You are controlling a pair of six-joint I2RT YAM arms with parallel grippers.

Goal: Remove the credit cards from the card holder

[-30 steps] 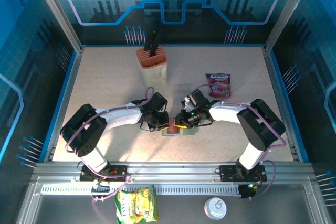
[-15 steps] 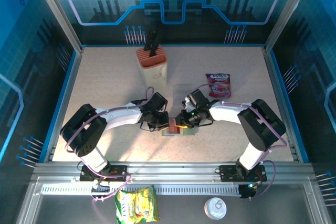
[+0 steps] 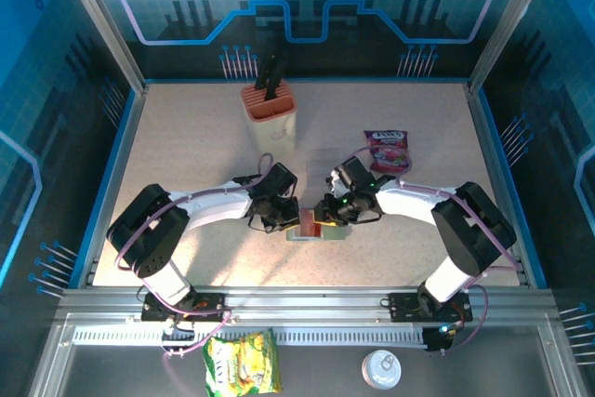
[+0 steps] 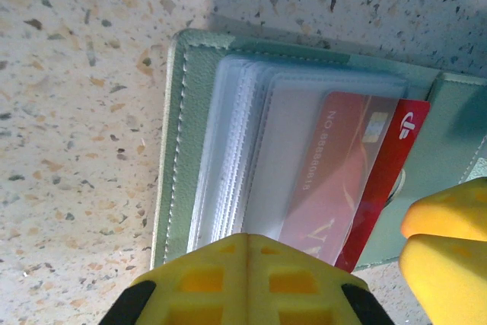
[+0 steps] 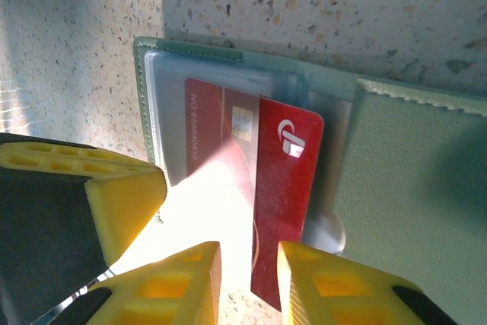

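The grey-green card holder (image 3: 296,236) (image 4: 183,112) (image 5: 411,180) lies open on the table between both grippers. One of the red credit cards (image 5: 285,180) (image 4: 399,146) (image 3: 307,222) sticks partway out of a clear sleeve. My left gripper (image 4: 247,245) (image 3: 285,220) is shut, its tips pressing down on the stack of sleeves. My right gripper (image 5: 247,279) (image 3: 322,219) is open, and the card's free end stands between its fingers, close to the right finger and apart from the left one. Any other cards are hidden in the sleeves.
A cream and orange block (image 3: 271,113) with black handles stands at the back. A purple snack packet (image 3: 388,150) lies behind the right arm. A yellow packet (image 3: 242,364) and a white lid (image 3: 379,369) lie in front of the rail, off the table.
The right arm's elbow has swung slightly outward to the right. The right gripper has moved slightly to the right and up. The left gripper and the card holder stay where they were.
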